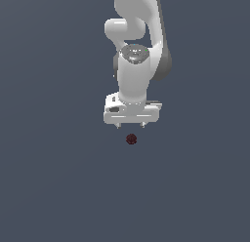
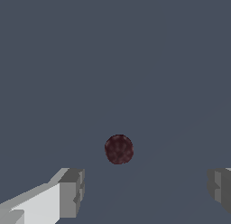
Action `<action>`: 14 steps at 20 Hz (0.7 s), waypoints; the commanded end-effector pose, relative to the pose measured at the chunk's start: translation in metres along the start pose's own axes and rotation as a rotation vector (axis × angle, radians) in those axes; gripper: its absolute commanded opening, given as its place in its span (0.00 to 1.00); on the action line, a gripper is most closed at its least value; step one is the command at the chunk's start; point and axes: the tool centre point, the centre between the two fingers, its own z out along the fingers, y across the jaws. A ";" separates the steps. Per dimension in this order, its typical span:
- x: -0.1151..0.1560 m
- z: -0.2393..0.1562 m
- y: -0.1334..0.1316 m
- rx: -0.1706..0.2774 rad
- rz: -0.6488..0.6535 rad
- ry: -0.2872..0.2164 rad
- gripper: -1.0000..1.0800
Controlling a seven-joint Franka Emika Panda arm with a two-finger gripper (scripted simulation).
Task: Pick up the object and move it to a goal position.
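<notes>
The object is a tiny dark red, bumpy ball (image 1: 131,139) lying on the flat grey surface. It also shows in the wrist view (image 2: 119,149). My white gripper (image 1: 130,126) hangs just above and slightly behind the ball, not touching it. Its jaws stand wide apart and empty. In the wrist view the two grey fingertips (image 2: 72,192) frame the gap (image 2: 146,191), and the ball lies beyond that gap, apart from both fingers.
The grey surface (image 1: 58,177) spreads evenly around the ball. The white arm (image 1: 139,46) rises behind the gripper. No goal marker shows in either view.
</notes>
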 end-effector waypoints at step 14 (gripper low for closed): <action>-0.008 0.008 -0.019 0.035 0.012 -0.023 0.96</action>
